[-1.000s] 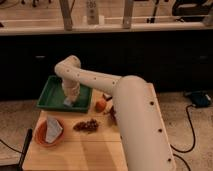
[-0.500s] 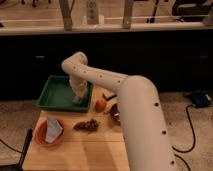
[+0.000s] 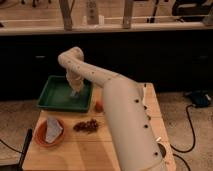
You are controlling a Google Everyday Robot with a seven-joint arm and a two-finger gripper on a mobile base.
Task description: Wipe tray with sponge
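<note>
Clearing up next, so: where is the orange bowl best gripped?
Probably pinch the orange bowl by its left rim, coming straight down: the rim is thin and bare there, while the white paper piece covers the right half. The pincer is down inside the green tray.

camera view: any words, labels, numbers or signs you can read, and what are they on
No text can be read.
On the white card at the top of the view: dark marks, too blurred to read.
On the tray, orange bowl and arm: no lettering visible.
The gripper sits low inside the tray.
</note>
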